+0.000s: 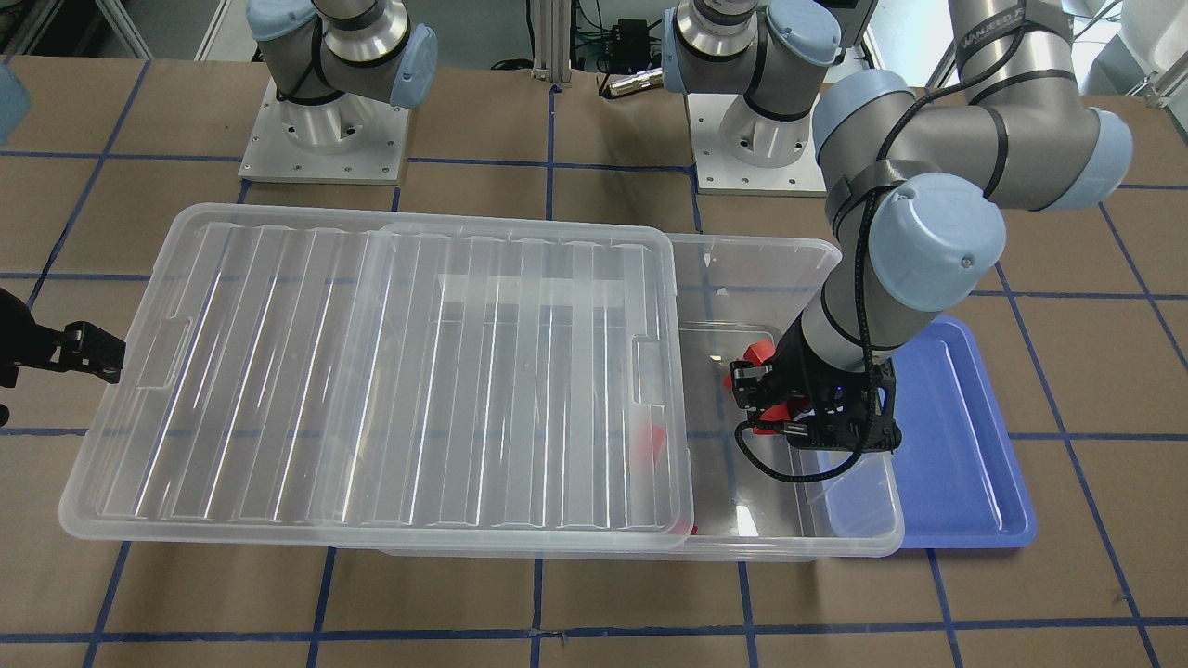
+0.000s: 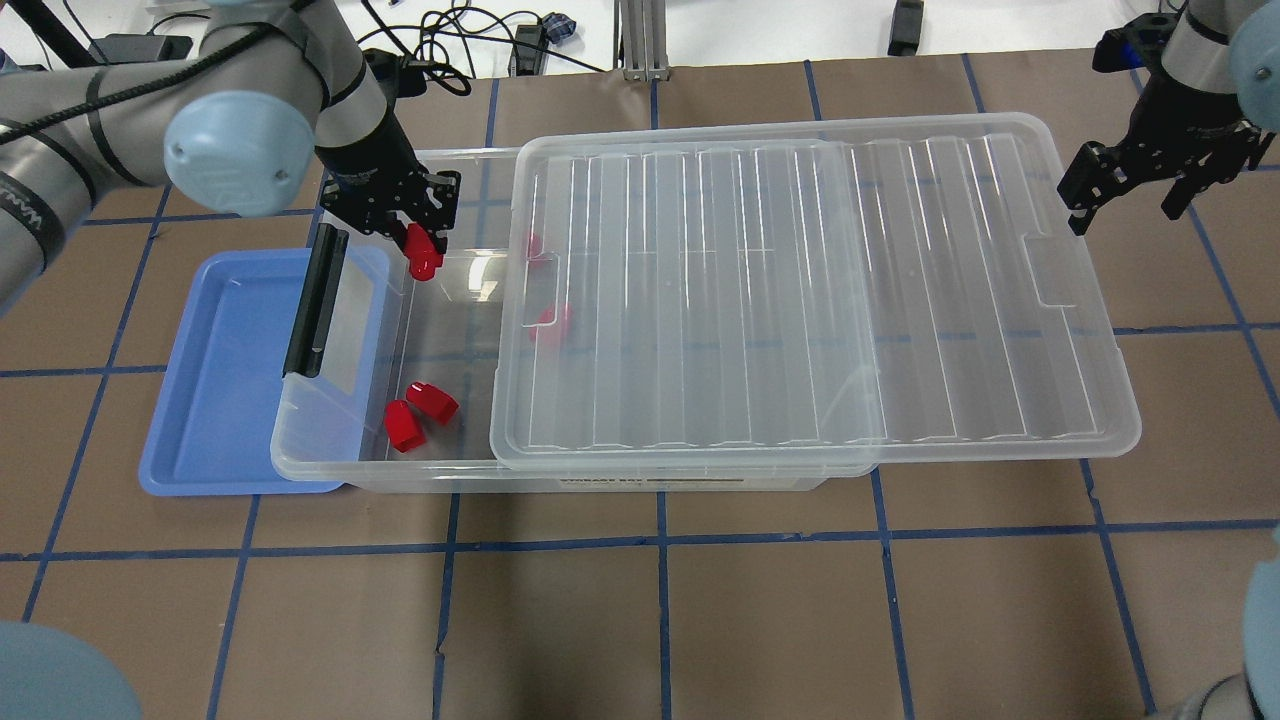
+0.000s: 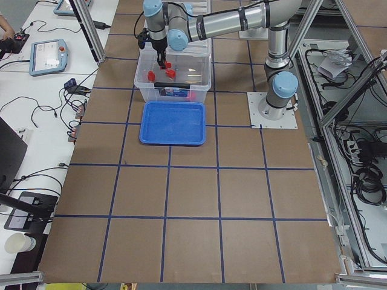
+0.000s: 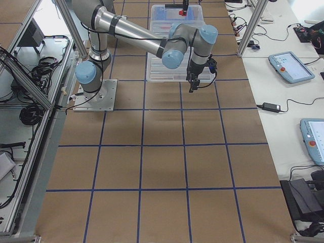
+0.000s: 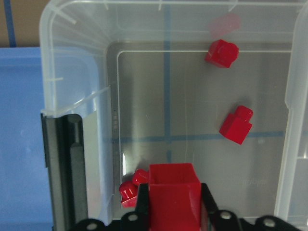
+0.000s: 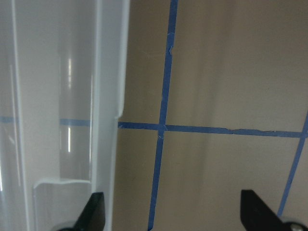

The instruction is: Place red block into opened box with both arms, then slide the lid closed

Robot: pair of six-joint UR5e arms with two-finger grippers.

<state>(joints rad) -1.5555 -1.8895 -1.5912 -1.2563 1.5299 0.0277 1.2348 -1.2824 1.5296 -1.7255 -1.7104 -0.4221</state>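
Note:
My left gripper (image 2: 422,250) is shut on a red block (image 2: 424,264) and hangs over the uncovered end of the clear box (image 2: 600,480). In the left wrist view the held red block (image 5: 173,192) sits between the jaws above the box floor. Other red blocks (image 2: 433,400) lie inside, one of them (image 2: 548,322) under the lid. The ribbed clear lid (image 2: 800,300) covers most of the box and overhangs its right end. My right gripper (image 2: 1130,195) is open just beyond the lid's right short edge (image 6: 110,96), not touching it.
A blue tray (image 2: 220,400) lies against the box's left end, beside the black clip bar (image 2: 318,300). Loose red blocks (image 5: 236,125) are scattered on the box floor. Brown table (image 2: 660,620) with blue tape lines stretches in front.

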